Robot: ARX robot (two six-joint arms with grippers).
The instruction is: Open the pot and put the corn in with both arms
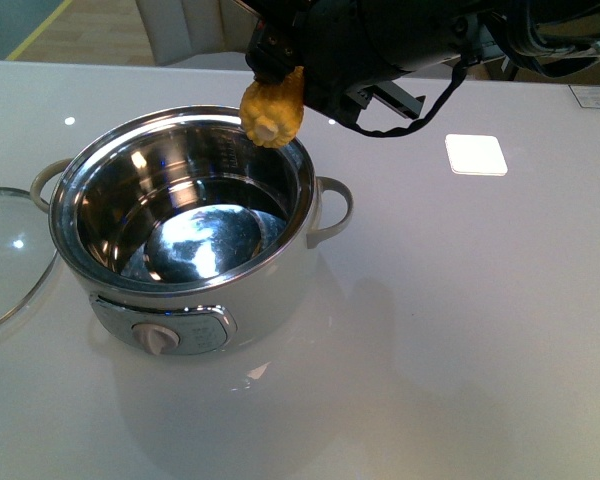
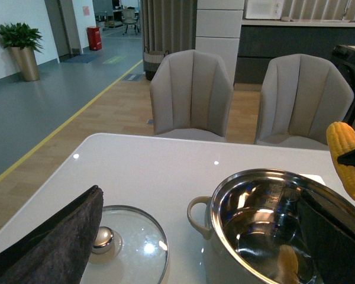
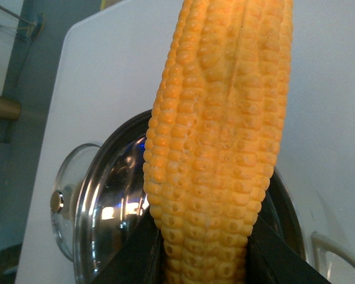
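Observation:
The pot (image 1: 280,290) stands open on the white table, its steel bowl empty. My right gripper (image 1: 276,72) is shut on the corn (image 1: 273,108), holding it end-down just above the pot's far rim. In the right wrist view the corn (image 3: 219,142) fills the frame between the black fingers (image 3: 141,257), with the pot rim (image 3: 97,201) below. My left gripper (image 2: 199,192) is open and empty, with one finger (image 2: 53,242) over the glass lid and the other over the pot (image 2: 225,195). The corn (image 2: 348,158) shows at that view's edge.
The round glass lid (image 1: 0,260) lies flat on the table left of the pot, and its knob (image 2: 102,238) shows in the left wrist view. A white square pad (image 1: 476,154) lies at the right. Two chairs (image 2: 191,94) stand beyond the table's far edge.

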